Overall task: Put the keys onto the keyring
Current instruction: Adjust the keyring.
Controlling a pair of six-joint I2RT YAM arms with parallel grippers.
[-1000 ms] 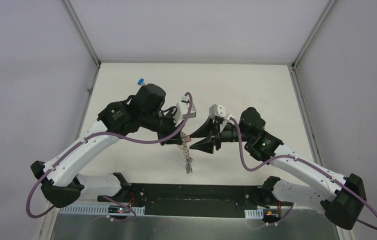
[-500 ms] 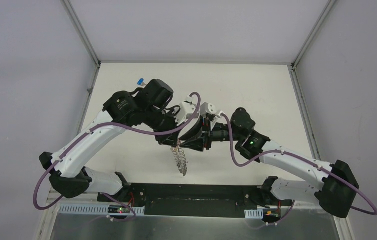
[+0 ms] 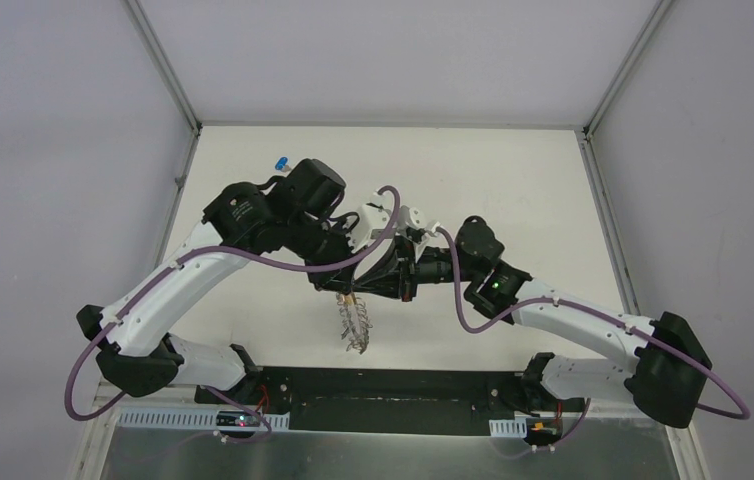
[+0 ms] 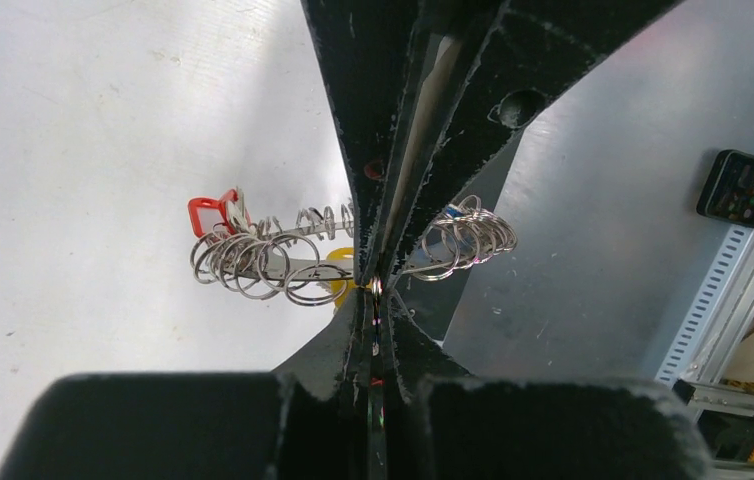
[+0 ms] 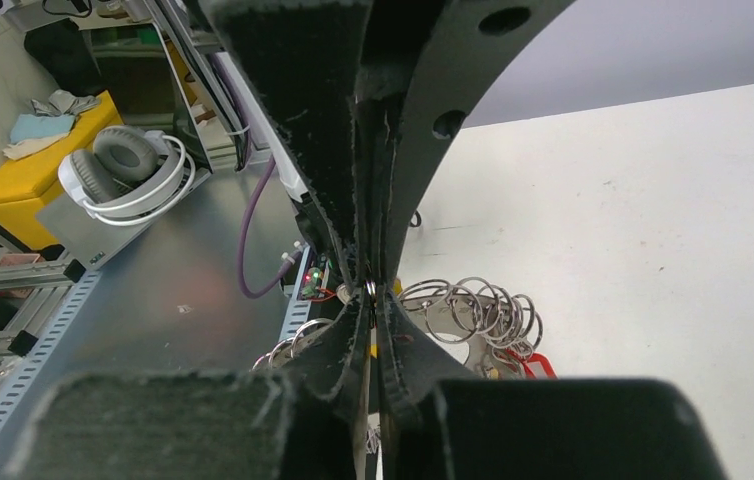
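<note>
Holding the keyring aloft over the counter, my left end effector and right end effector both pinch its wire. I judge uneven pulling could twist it free; the blue key lies well apart.

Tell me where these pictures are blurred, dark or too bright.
Top external view: even light, but the keyring is too small for detail. Left wrist view: the table is washed out, the left gripper's fingers dark. Right wrist view: the right gripper's fingers dark, the keyring sharp.
</note>
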